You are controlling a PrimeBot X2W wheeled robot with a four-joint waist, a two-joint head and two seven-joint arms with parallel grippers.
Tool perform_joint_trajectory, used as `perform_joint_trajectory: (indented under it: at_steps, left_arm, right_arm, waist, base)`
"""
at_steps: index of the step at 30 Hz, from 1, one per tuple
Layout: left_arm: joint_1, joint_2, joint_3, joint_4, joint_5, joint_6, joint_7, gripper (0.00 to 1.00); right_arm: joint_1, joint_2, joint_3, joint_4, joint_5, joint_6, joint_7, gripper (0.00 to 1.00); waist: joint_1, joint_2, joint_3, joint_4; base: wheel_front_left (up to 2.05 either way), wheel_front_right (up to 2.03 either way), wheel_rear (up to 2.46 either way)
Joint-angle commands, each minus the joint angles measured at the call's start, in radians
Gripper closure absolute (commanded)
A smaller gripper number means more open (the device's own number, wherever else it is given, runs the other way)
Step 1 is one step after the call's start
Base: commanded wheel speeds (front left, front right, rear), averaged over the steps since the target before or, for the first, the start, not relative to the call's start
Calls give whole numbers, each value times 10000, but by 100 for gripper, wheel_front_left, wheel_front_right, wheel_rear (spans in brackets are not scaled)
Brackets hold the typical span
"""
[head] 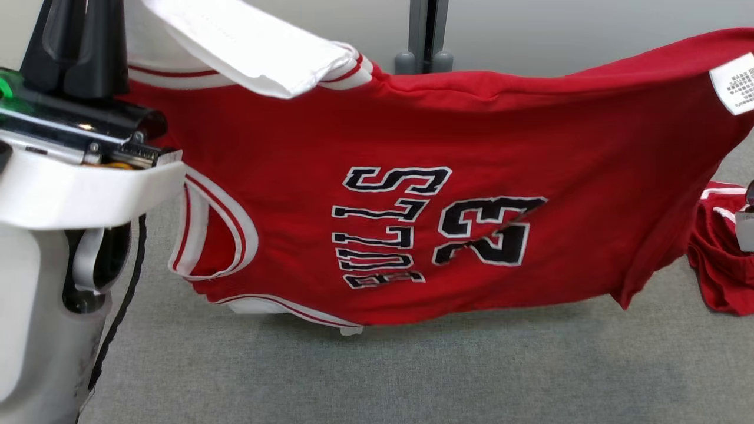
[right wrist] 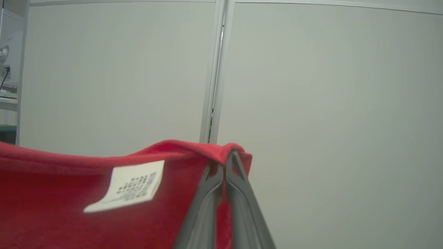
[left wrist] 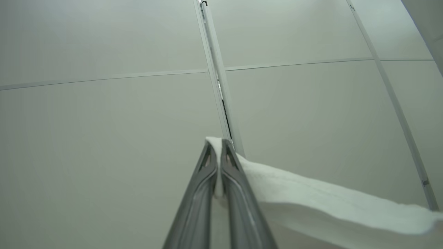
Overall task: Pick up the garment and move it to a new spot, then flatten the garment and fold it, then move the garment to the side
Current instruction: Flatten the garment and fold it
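Right pincer [right wrist: 225, 160] nips red jersey [right wrist: 52, 207] (label [right wrist: 128, 186] nearby).

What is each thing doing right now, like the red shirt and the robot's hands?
Jersey: held up, stretched out sideways, not folded.
Left gripper: shut on the jersey's white edge.
Right gripper: shut on the jersey's red edge.
Label: sticking out near the right gripper.
Red cloth: crumpled on the grey surface, at the right.
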Motion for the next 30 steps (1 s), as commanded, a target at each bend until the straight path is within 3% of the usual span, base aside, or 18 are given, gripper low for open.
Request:
perform_joint_trajectory:
  at_steps: [1,7,14,22,23,30]
  left_arm:
    - [-417,-45,-62,388,-120,-166,71,100]
    - [-1632,-266,-294,1794,-230,-541,-21,100]
    - [-4194,-850,-449,4815,-267,-1162,-858,100]
    - [-6693,-1306,-368,8114,7,-1647,-1608,100]
    - [-6958,-1420,-351,8816,-1,-1793,-1665,100]
    - [-6462,-2267,-486,11926,-575,-2221,-1675,100]
  right_arm:
    - [-251,64,21,260,161,-5,21,100]
    - [-1198,192,196,1197,490,-5,-102,100]
    - [-3723,474,887,3325,647,-5,-489,100]
    - [-6692,1194,1769,6493,742,-5,-1746,100]
    - [-7194,1309,1954,7350,731,-3,-2100,100]
    - [-7990,1737,2814,10678,938,-5,-2849,100]
  waist:
    - [0,-1,60,-17]
    - [0,-1,421,7]
    - [0,-1,1031,61]
    - [0,-1,1513,-195]
    - [0,-1,1684,-212]
    - [0,-1,2493,-53]
  base:
    - [0,0,0]
    - [0,0,0]
    - [0,0,0]
    - [0,0,0]
    - [0,0,0]
    - [0,0,0]
